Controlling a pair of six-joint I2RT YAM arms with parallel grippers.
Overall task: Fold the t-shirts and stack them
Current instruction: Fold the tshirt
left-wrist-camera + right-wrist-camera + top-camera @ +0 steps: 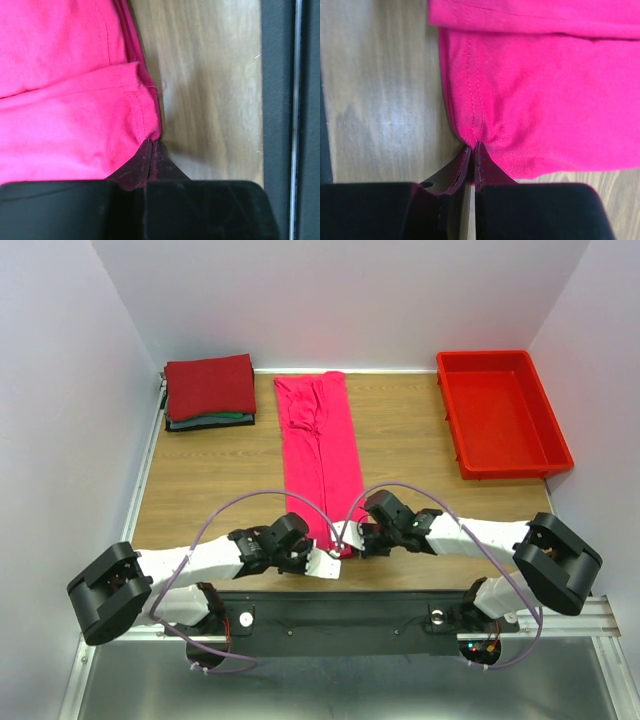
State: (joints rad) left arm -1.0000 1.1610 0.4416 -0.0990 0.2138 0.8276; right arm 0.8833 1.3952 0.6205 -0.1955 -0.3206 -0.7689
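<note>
The bright pink t-shirt (318, 450) lies as a long narrow strip down the middle of the table, running from the back to the near edge. Both grippers meet at its near end. My left gripper (318, 558) is shut on the near left corner of the hem; in the left wrist view the pink t-shirt (65, 100) bunches into the left gripper (151, 146). My right gripper (352, 540) is shut on the near right corner, where the pink t-shirt (545, 100) puckers into the right gripper (472, 147). A stack of folded t-shirts (209, 388), dark red on top with green and dark ones below, sits back left.
A red plastic bin (505, 420) stands at the back right. The wooden table (200, 480) is walled by white panels on three sides. A black rail (340, 615) with the arm bases runs along the near edge.
</note>
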